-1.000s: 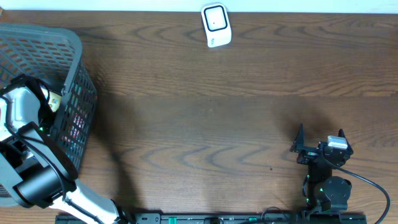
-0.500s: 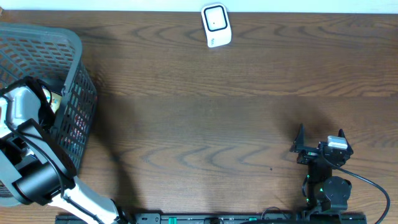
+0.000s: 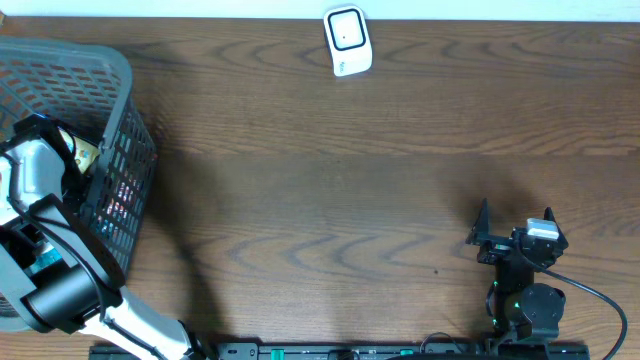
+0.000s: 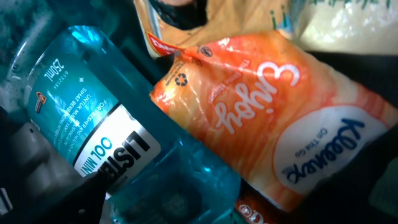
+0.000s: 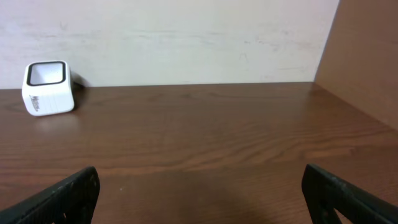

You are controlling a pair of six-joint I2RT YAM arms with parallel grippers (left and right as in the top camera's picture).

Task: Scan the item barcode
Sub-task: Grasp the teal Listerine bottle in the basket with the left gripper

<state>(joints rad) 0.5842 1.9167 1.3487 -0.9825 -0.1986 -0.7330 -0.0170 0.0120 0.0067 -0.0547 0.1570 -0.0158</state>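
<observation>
Step in hand: picking an item. No scan yet.

- Left tool (image 3: 65, 150) is down inside the grey plastic mesh basket (image 3: 110, 90) at the left end of the dark wooden bench (image 3: 320, 200). Its jaws stand apart and nothing is gripped.
- The left wrist view is very close on the goods. A clear blue Listerine mouthwash bottle (image 4: 93, 143) lies slantwise, touching an orange plastic Kleenex tissue pack (image 4: 261, 130). Other packets lie behind them and cannot be read. No barcode shows on either face.
- The white box-shaped scanner (image 3: 347, 40) sits at the far edge of the bench, well apart from the basket.
- Right tool (image 5: 199, 186) is idle low over the bench at the near right, jaws wide and empty.

Next, as I judge it:
- Settle on one item, likely the bottle or the pack.
- Close squarely across it.
- Lift it clear of the basket wall.
- Find the barcode side before carrying it to the scanner window.
</observation>
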